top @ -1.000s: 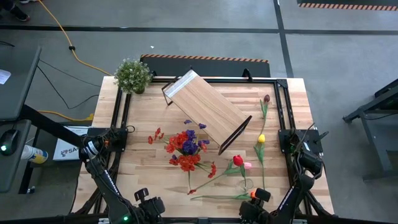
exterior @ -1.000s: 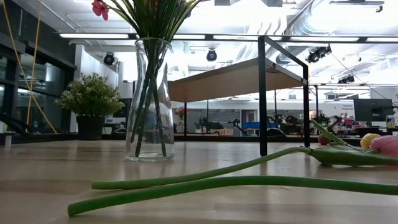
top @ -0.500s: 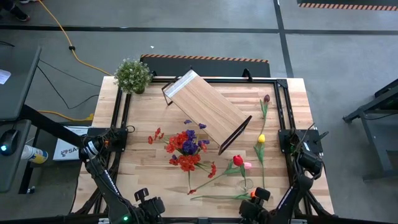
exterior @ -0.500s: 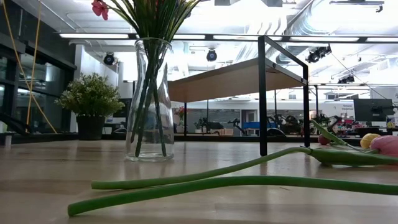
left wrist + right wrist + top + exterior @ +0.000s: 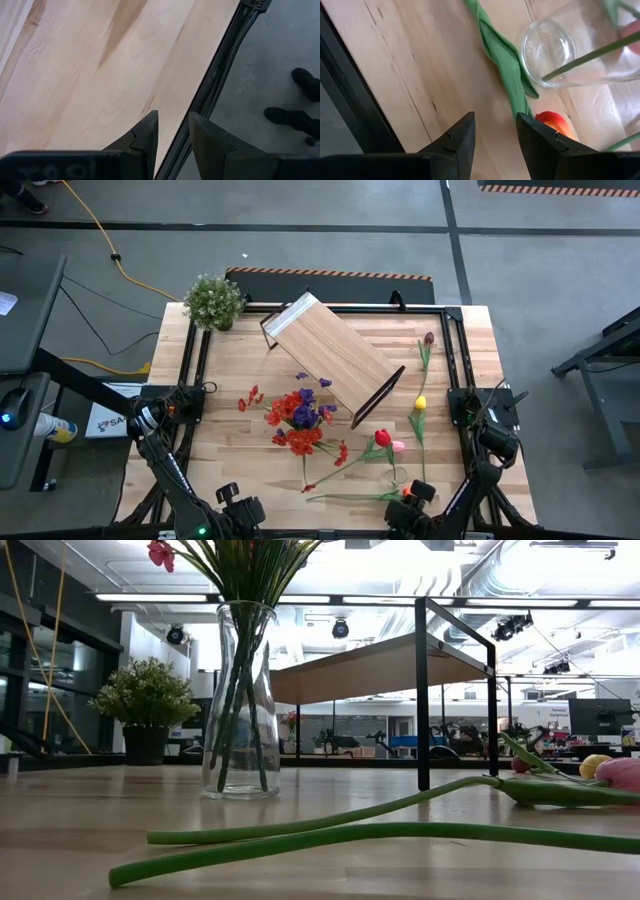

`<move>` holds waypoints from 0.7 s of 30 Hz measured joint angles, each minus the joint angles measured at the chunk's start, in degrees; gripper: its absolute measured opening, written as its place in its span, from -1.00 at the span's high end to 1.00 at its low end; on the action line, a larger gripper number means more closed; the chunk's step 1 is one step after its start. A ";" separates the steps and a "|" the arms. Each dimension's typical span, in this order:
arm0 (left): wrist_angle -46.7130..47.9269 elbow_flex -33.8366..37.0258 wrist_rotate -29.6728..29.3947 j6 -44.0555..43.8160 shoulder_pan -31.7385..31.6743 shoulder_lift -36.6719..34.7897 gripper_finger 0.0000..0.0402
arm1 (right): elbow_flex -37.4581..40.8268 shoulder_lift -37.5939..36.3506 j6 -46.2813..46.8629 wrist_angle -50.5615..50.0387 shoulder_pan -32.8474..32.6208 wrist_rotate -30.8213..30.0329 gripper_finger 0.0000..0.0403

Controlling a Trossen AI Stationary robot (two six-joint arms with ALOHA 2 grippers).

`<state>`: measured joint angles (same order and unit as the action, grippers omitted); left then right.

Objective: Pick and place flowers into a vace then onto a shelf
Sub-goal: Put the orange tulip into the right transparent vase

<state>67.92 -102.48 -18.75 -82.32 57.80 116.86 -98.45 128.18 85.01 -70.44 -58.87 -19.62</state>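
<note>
On the table [image 5: 460, 340], the shelf [image 5: 335, 358] lies diagonally, a bunch of red and purple flowers [image 5: 300, 418] stands just beside its near edge, 5 tulips lie to the right, and a potted plant [image 5: 213, 301] occupies the far-left corner.

The middle of the counter [image 5: 225, 450] is crowded: the glass vase [image 5: 240, 700] with its bouquet [image 5: 298, 420] stands just beside the shelf [image 5: 335, 360], which lies slantwise across the far half. Loose tulips [image 5: 385, 442] and long stems [image 5: 330, 833] sprawl over the near right part, and more tulips [image 5: 422, 390] line the right edge. The potted plant [image 5: 213, 300] fills the far left corner. Bare wood remains along the left side and at the near left corner.
</note>
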 joint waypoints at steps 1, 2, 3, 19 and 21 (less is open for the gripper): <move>0.00 0.00 -0.01 0.04 0.00 0.00 0.28 | 0.00 0.00 0.00 -0.05 0.00 0.09 0.33; 0.00 0.00 0.01 0.22 -0.01 0.00 0.28 | 0.00 0.00 0.00 -0.23 0.00 0.09 0.33; -0.02 0.00 0.01 0.57 0.00 0.00 0.28 | 0.00 0.00 0.00 -0.43 0.00 0.07 0.33; -0.04 0.00 0.01 1.05 -0.02 0.00 0.28 | 0.00 0.00 -0.40 -2.88 0.11 -1.74 0.33; -0.06 0.00 0.03 1.04 -0.02 0.00 0.28 | 0.00 0.00 -0.44 -3.38 0.26 -1.74 0.33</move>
<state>67.86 -102.48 -18.72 -81.28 57.78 116.86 -98.45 128.18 84.58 -73.82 -58.61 -21.37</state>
